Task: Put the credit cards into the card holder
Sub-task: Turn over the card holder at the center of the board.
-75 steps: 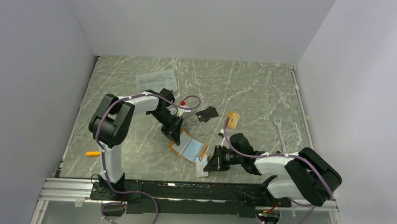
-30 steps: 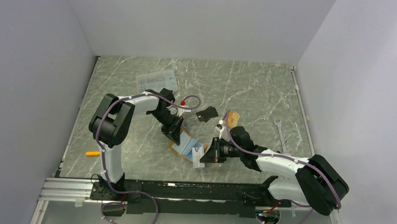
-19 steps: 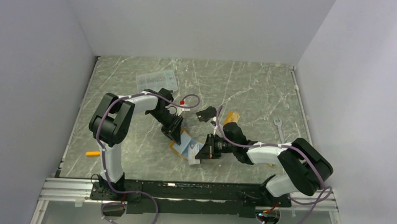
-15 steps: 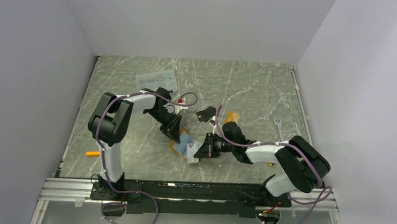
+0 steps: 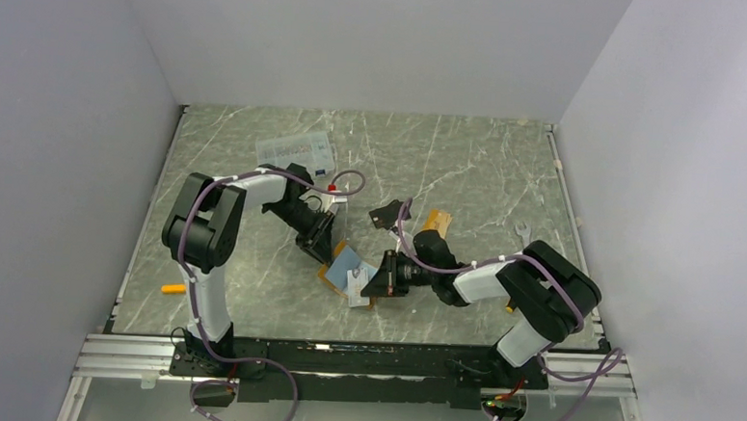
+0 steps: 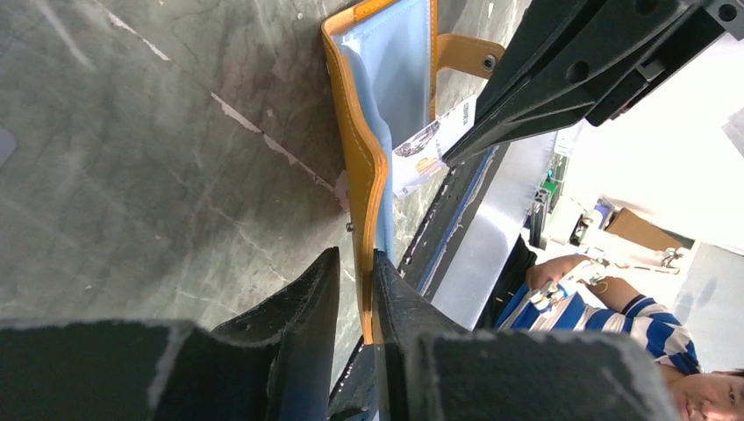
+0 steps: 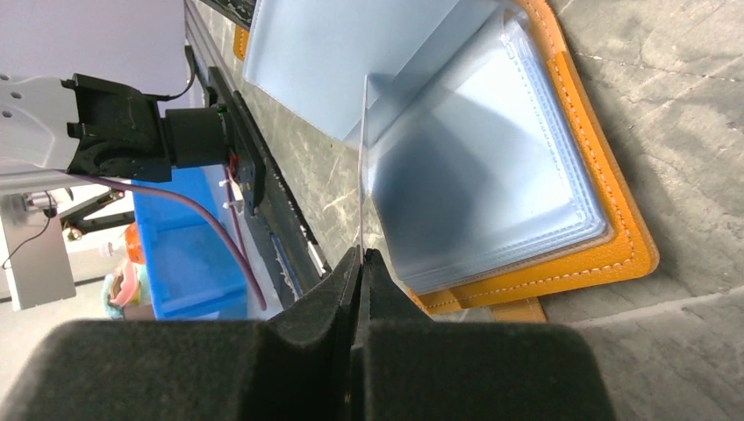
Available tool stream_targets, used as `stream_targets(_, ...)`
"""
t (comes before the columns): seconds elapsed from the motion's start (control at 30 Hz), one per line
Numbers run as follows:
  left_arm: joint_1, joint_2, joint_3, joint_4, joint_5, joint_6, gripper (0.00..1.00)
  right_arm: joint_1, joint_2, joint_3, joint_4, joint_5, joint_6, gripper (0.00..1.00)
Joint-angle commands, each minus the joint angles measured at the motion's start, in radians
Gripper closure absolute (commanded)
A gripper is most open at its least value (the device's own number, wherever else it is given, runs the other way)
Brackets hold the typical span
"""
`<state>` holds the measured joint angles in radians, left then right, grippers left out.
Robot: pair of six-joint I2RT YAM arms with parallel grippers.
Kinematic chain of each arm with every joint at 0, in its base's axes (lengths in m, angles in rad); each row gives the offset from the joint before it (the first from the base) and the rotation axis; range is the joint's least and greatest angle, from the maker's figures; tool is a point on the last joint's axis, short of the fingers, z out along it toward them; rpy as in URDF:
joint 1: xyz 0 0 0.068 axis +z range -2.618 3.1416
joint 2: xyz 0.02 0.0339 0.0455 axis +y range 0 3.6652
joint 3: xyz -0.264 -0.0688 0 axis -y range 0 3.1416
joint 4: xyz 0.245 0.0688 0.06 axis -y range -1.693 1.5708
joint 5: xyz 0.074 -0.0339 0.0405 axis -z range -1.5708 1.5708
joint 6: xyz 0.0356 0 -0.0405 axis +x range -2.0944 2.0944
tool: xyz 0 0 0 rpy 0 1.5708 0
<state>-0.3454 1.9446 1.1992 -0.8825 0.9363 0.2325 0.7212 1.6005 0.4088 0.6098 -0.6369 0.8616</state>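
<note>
No writing can be read anywhere. The whitish card (image 6: 427,143) carries dark print and a small picture on its face, but in the left wrist view these are too small to make out. The right end effector (image 7: 360,254) is clenched on that card's near end. Its own camera sees the card only edge-on, as a thin upright line whose far end meets the clear sleeves (image 7: 491,184) of the card holder (image 7: 614,232); whether it has entered a sleeve cannot be told. The card holder lies open near the middle of the counter (image 5: 468,167), pale blue inside, with its snap tab (image 6: 465,54) sticking out. The left end effector (image 6: 355,267) is clamped on the card holder's orange edge, holding that flap up off the stone. From above, both sets of fingers cover much of the card holder. Beyond it a black card (image 5: 386,214) and an orange-tan card (image 5: 438,221) lie apart on the counter, their faces showing no legible marks. The clear plastic box (image 5: 296,150) at the far left has contents that are hard to make out.
</note>
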Motion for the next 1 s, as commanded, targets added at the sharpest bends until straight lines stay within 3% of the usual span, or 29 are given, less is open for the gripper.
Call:
stream_targets(0.0,0.014,-0.006,0.012,-0.03,0.051,0.044,0.75,0.002,0.015,-0.008,0.091,-0.006,0.004,1.0)
stream_targets(0.47,0.017,0.012,0.071,-0.084,0.112,0.069,0.76,0.004,0.025,-0.078,0.127,-0.002,0.02,1.0)
stream_targets(0.97,0.015,0.021,0.1,-0.129,0.195,0.081,0.75,0.01,0.032,-0.048,0.114,-0.013,0.019,1.0)
